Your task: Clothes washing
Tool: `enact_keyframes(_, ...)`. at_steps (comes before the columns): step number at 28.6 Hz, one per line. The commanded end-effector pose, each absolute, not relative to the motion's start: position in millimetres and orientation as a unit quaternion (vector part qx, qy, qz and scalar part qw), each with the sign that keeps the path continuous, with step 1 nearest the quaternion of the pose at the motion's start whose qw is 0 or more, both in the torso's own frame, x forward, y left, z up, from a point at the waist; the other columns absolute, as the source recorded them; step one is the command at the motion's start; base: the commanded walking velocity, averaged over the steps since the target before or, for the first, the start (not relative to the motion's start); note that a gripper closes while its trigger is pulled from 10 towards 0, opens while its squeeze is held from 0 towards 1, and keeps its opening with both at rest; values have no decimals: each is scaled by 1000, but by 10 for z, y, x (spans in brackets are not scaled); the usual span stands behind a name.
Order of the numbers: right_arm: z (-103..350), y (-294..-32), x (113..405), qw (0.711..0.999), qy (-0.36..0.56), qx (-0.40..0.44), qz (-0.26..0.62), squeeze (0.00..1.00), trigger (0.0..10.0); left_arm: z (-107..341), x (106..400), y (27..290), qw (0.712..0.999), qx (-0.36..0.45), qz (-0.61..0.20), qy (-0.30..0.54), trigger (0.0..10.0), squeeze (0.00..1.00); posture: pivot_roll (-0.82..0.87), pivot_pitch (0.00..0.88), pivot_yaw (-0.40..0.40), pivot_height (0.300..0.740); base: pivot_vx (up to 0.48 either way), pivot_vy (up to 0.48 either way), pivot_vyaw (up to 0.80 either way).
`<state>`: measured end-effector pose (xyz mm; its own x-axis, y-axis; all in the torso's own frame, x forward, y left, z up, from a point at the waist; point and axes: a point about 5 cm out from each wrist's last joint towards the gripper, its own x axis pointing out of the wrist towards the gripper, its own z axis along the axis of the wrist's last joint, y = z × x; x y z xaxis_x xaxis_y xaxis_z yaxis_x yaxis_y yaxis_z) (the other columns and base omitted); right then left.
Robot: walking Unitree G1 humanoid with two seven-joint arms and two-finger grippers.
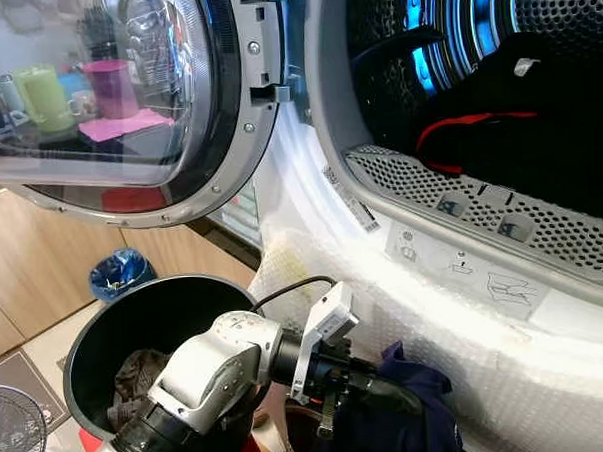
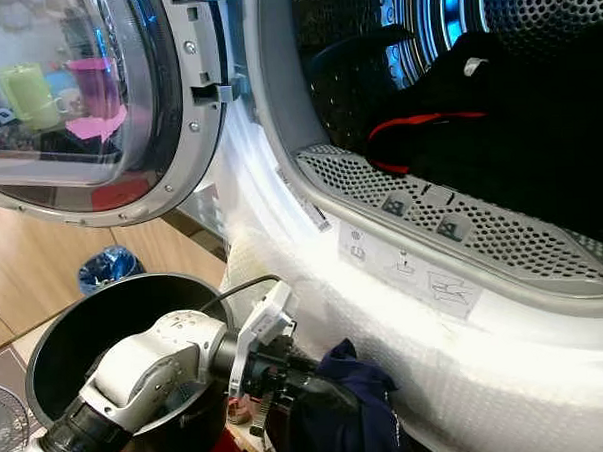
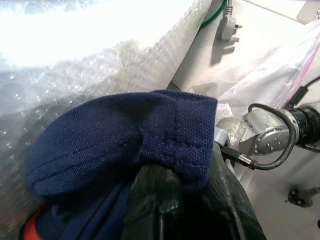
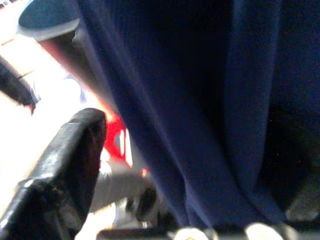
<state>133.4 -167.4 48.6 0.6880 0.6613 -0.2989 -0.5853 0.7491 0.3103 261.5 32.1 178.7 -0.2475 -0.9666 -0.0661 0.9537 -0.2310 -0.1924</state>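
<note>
While draped over the left gripper (image 1: 374,398), navy knit garment (image 3: 125,140) hangs low against bubble-wrapped washer front (image 1: 468,379), just beside black laundry bucket (image 1: 106,335) and well below open drum (image 1: 535,66). Folded hem bunched on top of black fingers (image 3: 155,200), which pinch the cloth. Right gripper's finger (image 4: 65,160) seen close beside the same navy fabric; cannot tell whether spread or pressed together. Pictogram label (image 1: 464,269) on door rim, symbols too small to read; no legible brand. Dark clothing with red trim (image 1: 477,118) already lying inside the drum. Glass door (image 1: 106,104) swung wide to the left.
</note>
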Motion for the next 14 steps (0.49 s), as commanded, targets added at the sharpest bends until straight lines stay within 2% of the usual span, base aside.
enact_keyframes(1, 491, -1647, 1333, 913, 201, 106, 340, 1000, 10000, 1851, 2624, 285, 611, -28, -787, 79, 0, 0, 102, 0, -46, 740, 0, 0, 0)
enact_keyframes(14, 503, -1437, 1551, 929, 156, 160, 295, 1000, 10000, 1945, 2659, 198, 613, -39, -787, 60, 0, 0, 100, 11, -33, 740, 0, 0, 0)
